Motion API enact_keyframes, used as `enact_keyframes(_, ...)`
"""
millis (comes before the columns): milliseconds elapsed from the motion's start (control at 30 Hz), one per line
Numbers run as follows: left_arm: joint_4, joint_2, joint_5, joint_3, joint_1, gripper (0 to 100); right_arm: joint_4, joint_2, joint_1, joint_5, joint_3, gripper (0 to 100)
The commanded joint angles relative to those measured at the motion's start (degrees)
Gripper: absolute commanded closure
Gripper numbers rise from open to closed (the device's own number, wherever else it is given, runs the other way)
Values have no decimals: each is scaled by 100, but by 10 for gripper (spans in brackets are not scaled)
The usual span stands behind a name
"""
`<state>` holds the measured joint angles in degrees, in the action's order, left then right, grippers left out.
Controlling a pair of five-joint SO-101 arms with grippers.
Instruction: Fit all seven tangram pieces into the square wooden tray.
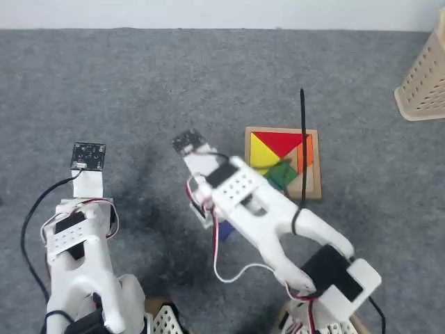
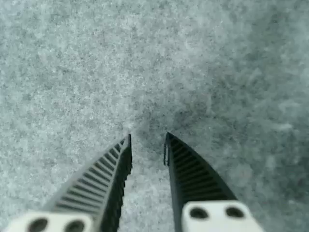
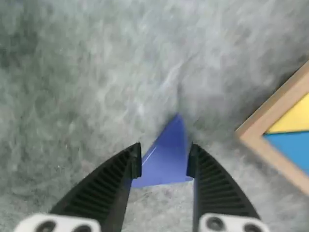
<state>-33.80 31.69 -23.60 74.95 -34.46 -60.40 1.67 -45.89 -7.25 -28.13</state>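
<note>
Hung the left gripper [image 2: 147, 140], fingers spread, over bare grey felt [image 2: 145, 58] well apart from the right gripper [image 3: 164, 147], poised just beside the part-filled square wooden tray [image 3: 275, 108], its fingers parted over a blue triangle [image 3: 166, 166].

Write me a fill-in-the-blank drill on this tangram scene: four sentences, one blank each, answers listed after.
1. The triangle at the right gripper is coloured ____.
2. That triangle is ____ the wooden tray, not in it.
3. The left gripper is open and holds ____.
4. In the tray, the large piece touching the red triangle is ____.

Missing words: blue; outside; nothing; yellow.
</note>
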Motion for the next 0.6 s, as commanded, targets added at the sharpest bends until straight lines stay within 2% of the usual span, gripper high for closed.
enact_keyframes(0,70,0,-18,-233,0,894,189,-321,-57,-149,-114,749)
enact_keyframes(100,70,0,-18,-233,0,894,101,-127,-75,-334,-88,703)
enact_keyframes(333,70,0,-18,-233,0,894,40,330,-66,-545,-97,702)
enact_keyframes(567,70,0,-18,-233,0,894,-848,444,-84,-554,255,703)
